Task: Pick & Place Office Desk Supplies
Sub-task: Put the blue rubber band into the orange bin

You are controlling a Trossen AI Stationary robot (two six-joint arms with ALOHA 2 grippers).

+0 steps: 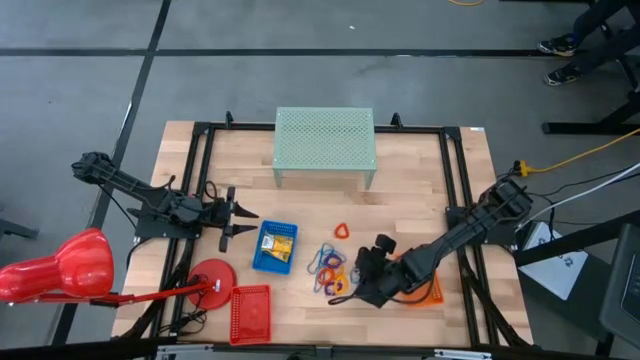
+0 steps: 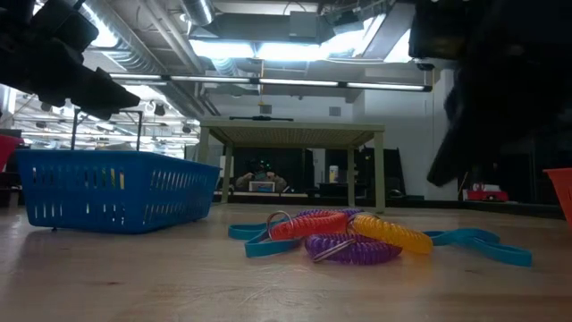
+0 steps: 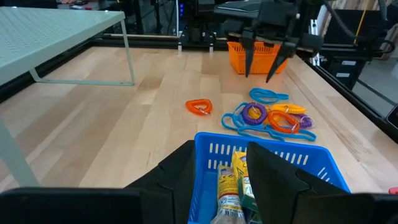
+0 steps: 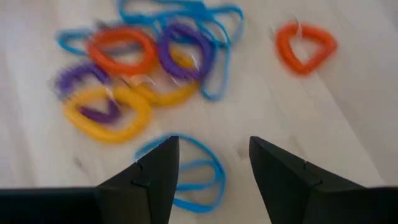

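bare wood lies open between the shelf (image 1: 324, 145) and the loops (image 1: 332, 266), which sit in a heap mid-table beside the blue tray (image 1: 274, 246). the right gripper (image 4: 213, 163) hangs low over a blue loop (image 4: 188, 168), fingers apart, empty. the left gripper (image 3: 219, 163) waits open over the blue tray's edge.

Both arms are dark, made of jointed black segments. The right gripper (image 4: 213, 165) has two black, wedge-shaped plastic fingers (image 4: 283, 171) with stepped inner edges.
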